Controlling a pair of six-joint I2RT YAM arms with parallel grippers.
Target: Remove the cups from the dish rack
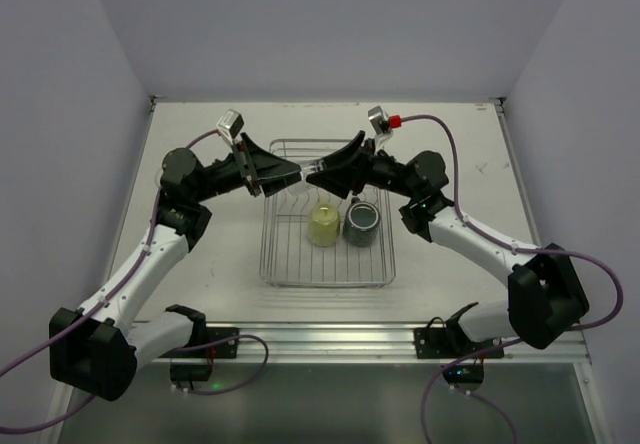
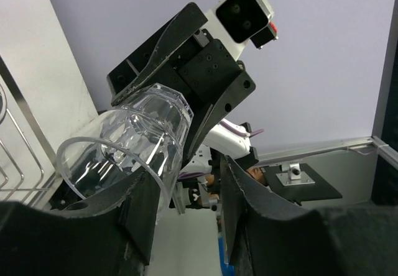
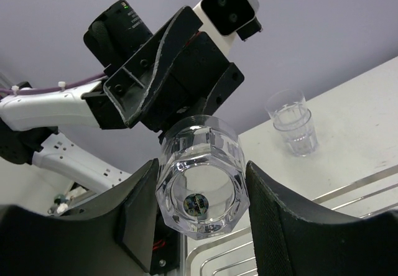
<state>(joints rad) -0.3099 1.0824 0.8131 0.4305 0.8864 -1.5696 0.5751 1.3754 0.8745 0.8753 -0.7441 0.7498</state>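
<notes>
1. The right hand (image 3: 202,211) is clamped on a clear faceted glass tumbler (image 3: 200,186), held sideways above the silver wire dish rack (image 1: 330,285).
2. The left hand (image 2: 186,186) stands part open at its mouth, one finger seemingly inside the rim, the other off the glass.
3. Judged a handover: the left hand should pinch the wall firmly before the right lets go.
4. Only the right wrist view shows two stacked clear tumblers (image 3: 292,124) on the table (image 3: 351,117); only the top view shows the pale yellow cup (image 1: 323,224) and dark grey mug (image 1: 361,224) in the rack.
</notes>
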